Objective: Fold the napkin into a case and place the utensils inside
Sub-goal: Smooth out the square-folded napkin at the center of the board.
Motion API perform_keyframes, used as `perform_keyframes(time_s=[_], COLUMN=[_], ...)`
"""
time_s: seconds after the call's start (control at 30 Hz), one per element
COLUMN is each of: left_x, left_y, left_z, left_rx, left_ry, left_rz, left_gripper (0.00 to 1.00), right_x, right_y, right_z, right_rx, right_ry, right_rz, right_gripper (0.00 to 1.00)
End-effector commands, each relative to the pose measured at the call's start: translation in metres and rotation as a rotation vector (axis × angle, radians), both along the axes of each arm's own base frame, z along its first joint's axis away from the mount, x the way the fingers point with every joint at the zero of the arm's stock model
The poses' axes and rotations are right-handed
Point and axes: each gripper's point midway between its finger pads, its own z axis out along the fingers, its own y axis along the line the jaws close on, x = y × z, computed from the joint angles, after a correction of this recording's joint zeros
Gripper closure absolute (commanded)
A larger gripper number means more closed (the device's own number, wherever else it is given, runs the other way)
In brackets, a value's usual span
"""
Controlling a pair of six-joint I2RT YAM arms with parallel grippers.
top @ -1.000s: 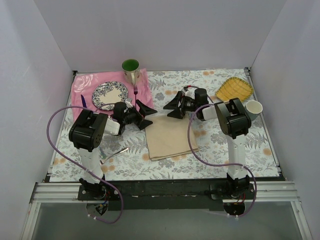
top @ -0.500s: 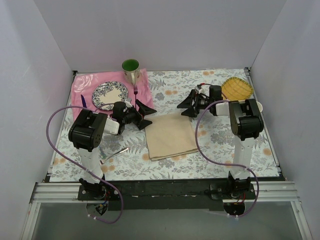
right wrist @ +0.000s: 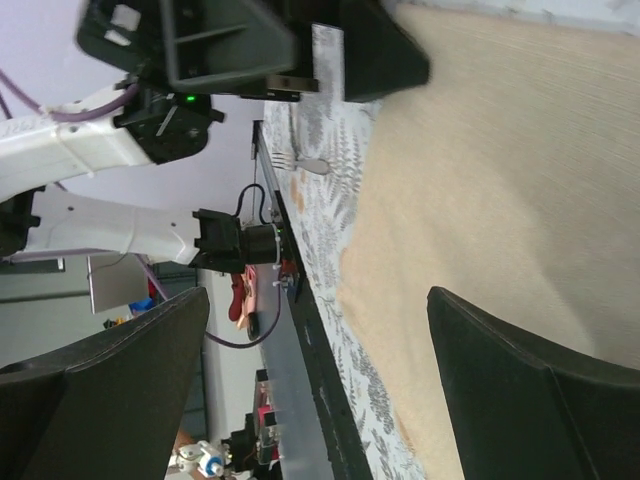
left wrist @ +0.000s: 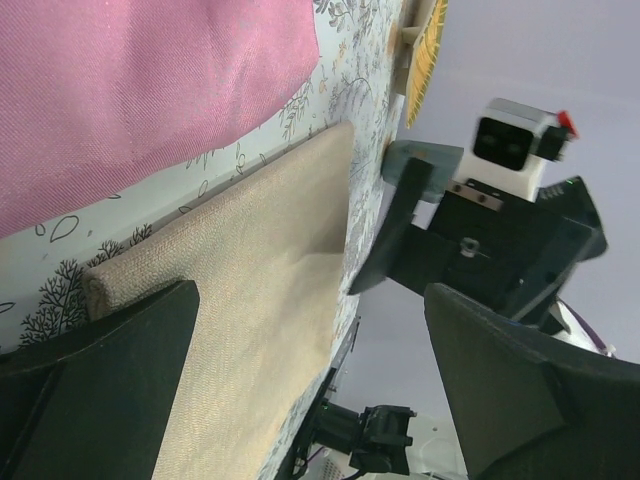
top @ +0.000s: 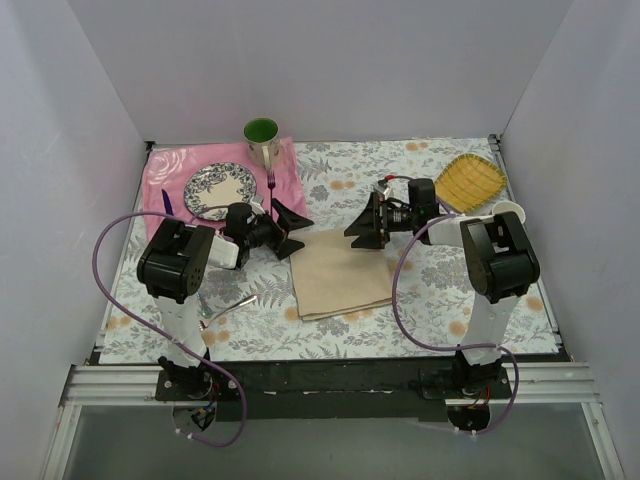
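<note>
The beige napkin [top: 342, 273] lies flat on the patterned tablecloth between the arms, with a rolled fold along one edge in the left wrist view [left wrist: 250, 290]. It also fills the right part of the right wrist view [right wrist: 500, 170]. My left gripper [top: 293, 232] is open and empty at the napkin's far left corner [left wrist: 315, 385]. My right gripper [top: 362, 228] is open and empty over its far right corner [right wrist: 320, 390]. A pale fork [top: 232, 306] lies left of the napkin beside my left arm, and its tines show in the right wrist view [right wrist: 300, 163]. I cannot make out the spoon.
A pink mat [top: 175, 165] at the back left holds a patterned plate [top: 220, 190], a purple fork [top: 270, 181] and a dark purple utensil [top: 166, 203]. A green cup [top: 262, 140] stands on its back right corner. A yellow basket [top: 468, 178] and a white cup [top: 508, 213] are at the right.
My right gripper swung out to the right, then came back a little left and is now higher, over the napkin's far right corner. The left arm and the napkin have not moved.
</note>
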Motion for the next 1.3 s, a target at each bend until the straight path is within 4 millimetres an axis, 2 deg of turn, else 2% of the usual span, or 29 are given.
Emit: perform_keyframes(time_s=[0.0, 0.07, 0.2, 0.3, 0.5, 0.6, 0.67, 0.77, 0.83, 0.9, 1.03, 1.27], left_x=[-0.001, -0.002, -0.001, -0.003, -0.003, -0.003, -0.002, -0.001, 0.000, 0.001, 0.000, -0.002], left_y=[0.014, 0.015, 0.016, 0.017, 0.018, 0.018, 0.017, 0.016, 0.016, 0.015, 0.015, 0.016], left_z=[-0.018, -0.019, -0.022, -0.026, -0.028, -0.026, -0.025, -0.024, -0.024, -0.023, -0.022, -0.023], left_rx=[0.077, 0.080, 0.084, 0.092, 0.107, 0.106, 0.102, 0.097, 0.096, 0.094, 0.093, 0.099], left_ry=[0.033, 0.036, 0.046, 0.055, 0.058, 0.046, 0.041, 0.036, 0.037, 0.036, 0.034, 0.040], left_rz=[0.042, 0.043, 0.050, 0.050, 0.051, 0.048, 0.045, 0.042, 0.041, 0.040, 0.035, 0.041], left_gripper=[0.02, 0.02, 0.02, 0.02, 0.02, 0.02, 0.02, 0.02, 0.02, 0.02, 0.02, 0.02], right_x=[0.005, 0.004, 0.002, -0.003, -0.001, 0.000, -0.002, -0.017, -0.031, -0.047, -0.066, -0.073], right_y=[-0.007, -0.011, -0.023, -0.033, -0.057, -0.058, -0.054, -0.039, -0.026, -0.017, -0.014, -0.021], right_z=[-0.033, -0.050, -0.074, -0.085, -0.085, -0.061, -0.031, 0.002, 0.012, 0.013, -0.012, -0.059], right_rx=[-0.051, -0.083, -0.111, -0.134, -0.168, -0.154, -0.109, -0.062, -0.042, -0.024, -0.045, -0.096], right_ry=[0.032, 0.063, 0.103, 0.112, 0.100, 0.065, 0.034, -0.001, -0.012, 0.007, 0.059, 0.102], right_rz=[-0.015, -0.023, -0.040, -0.031, -0.019, 0.022, 0.044, 0.087, 0.119, 0.130, 0.143, 0.137], right_gripper=[0.01, 0.01, 0.01, 0.01, 0.01, 0.01, 0.01, 0.01, 0.01, 0.01, 0.01, 0.01])
